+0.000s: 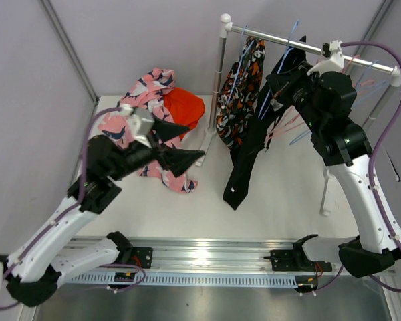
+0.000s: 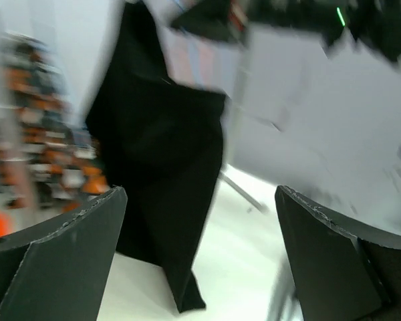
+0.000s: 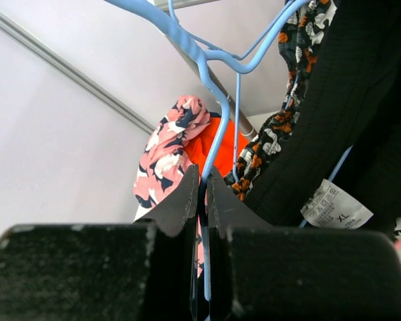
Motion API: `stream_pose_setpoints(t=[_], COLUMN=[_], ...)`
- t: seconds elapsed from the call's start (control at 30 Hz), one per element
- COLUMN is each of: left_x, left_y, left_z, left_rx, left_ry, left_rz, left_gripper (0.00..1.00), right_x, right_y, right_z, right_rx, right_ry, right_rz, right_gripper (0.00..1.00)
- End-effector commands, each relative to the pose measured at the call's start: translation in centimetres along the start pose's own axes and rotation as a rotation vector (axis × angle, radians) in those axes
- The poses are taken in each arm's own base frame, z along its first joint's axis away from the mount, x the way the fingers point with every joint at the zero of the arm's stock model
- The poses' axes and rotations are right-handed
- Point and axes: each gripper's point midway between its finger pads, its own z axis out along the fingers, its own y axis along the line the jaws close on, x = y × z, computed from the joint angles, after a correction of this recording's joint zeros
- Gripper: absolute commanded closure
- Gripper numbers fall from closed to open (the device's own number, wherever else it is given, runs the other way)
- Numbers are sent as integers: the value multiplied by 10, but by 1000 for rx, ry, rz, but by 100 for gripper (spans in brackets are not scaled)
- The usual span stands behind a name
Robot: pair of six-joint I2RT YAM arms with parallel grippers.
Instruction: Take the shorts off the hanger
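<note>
Lying at bench's far-left corner: pink printed fabric shorts, orange-red fabric shorts. Hanging: black fabric shorts, blotch-patterned fabric shorts. Clenched on blue wire hanger: right end effector; released: left end effector.

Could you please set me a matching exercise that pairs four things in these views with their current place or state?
Column A
1. pink printed shorts
2. black shorts
3. left end effector
4. right end effector

Column B
a. shut on the blue hanger
b. open, holding nothing
c. hanging below the rail
d. lying in a heap on the table

Pairs: 1-d, 2-c, 3-b, 4-a
</note>
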Motion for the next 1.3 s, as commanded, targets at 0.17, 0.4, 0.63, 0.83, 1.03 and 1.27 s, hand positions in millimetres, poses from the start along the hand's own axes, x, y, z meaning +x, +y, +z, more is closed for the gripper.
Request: stream_pose_setpoints(t=[0.17, 0.4, 0.63, 0.83, 1.03, 1.27], left_x=[82, 107, 128, 147, 146, 172], left_y=[-44, -46, -42, -41, -40, -91], left_z=[68, 101, 128, 151, 151, 74], left_rx=[205, 204, 202, 209, 166, 193], left_ry=[136, 146, 148, 166, 150, 168], left_rz=[30, 13, 6, -26, -35, -48], left_gripper=[1, 1, 1, 41, 100, 100], right_x=[-36, -37, -43, -44, -47, -58], right_y=[23, 26, 25, 23, 17, 4], right_z=[-24, -36, -52, -57, -61, -56], right_rx=[-78, -98, -99, -90, -64, -19], right_ry=[-119, -116, -139, -141, -154, -168], right_rz=[45, 67, 78, 73, 58, 25], right_gripper=[100, 100, 100, 100, 100, 100])
